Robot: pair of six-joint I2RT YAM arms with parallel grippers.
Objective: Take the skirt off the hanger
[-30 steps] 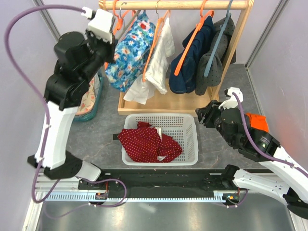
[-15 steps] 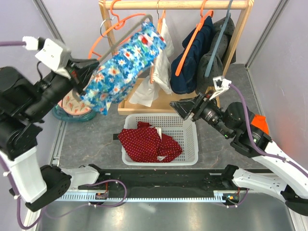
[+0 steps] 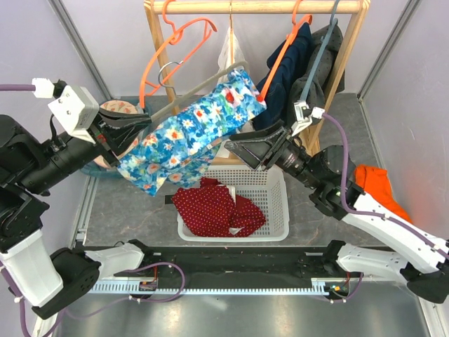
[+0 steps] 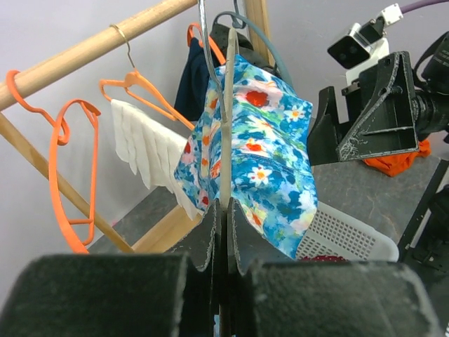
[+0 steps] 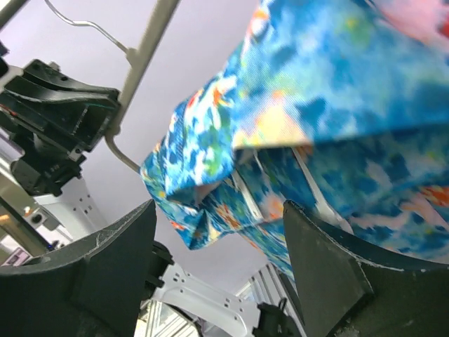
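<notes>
A garment, red with white dots, lies crumpled in the white basket [image 3: 275, 180] on the counter [image 3: 140, 196]. Left claw [image 3: 137, 126] is pressed together on one end of a grey hanger [image 3: 196, 90] carrying the blue floral skirt [image 3: 189, 137], its hook off the rail [image 3: 259, 6]. Right claw [image 3: 235, 149] stands spread just beside the garment's other end. An empty orange hanger [image 3: 179, 42] hangs on the rail.

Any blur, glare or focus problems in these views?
Top external: sharp, evenly lit, no glare. Left wrist: left tool near the lens is dark and soft; blue floral garment crisp. Right wrist: that garment blurred up close.
</notes>
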